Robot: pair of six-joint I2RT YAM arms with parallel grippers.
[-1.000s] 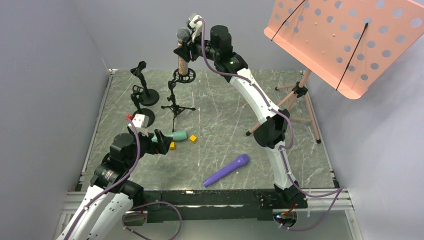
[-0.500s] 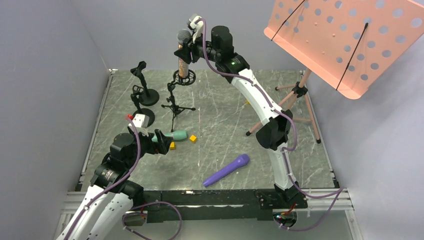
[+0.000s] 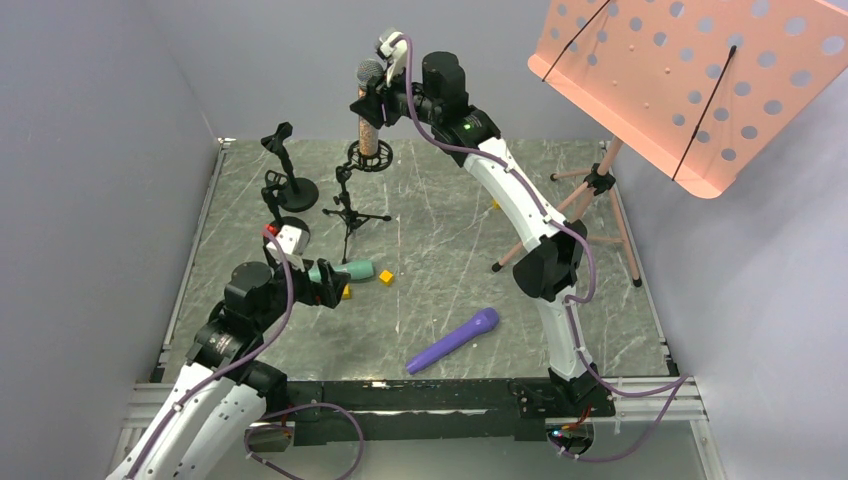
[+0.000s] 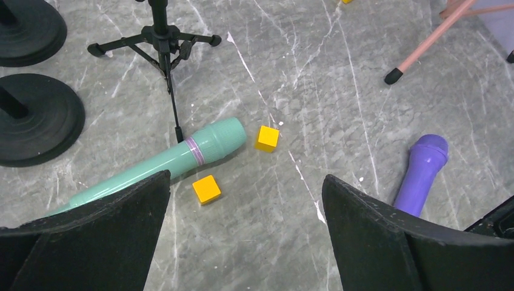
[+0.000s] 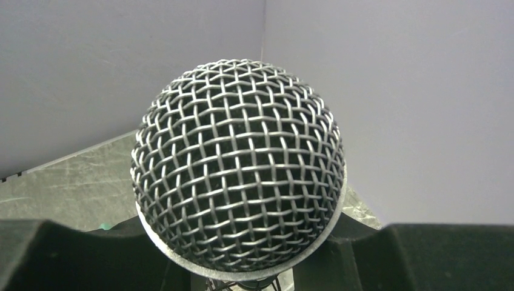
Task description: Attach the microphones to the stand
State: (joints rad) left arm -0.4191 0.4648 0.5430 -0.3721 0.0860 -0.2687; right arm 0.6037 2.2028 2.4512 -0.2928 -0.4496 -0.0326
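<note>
Copper-pink microphone [image 3: 368, 128] stands upright, mesh head [image 5: 237, 163] up, clenched in right hand [image 3: 379, 101].

Left arm [image 3: 215, 375] bent low, left tool [image 3: 327, 288] spread wide, right arm [image 3: 515, 200] stretched high, right tool [image 3: 372, 103] clamped.

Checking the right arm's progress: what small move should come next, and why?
Probably ease the right gripper straight down a little: it holds the copper microphone upright, lower end at the tripod stand's ring; whether it is seated is unclear.
</note>
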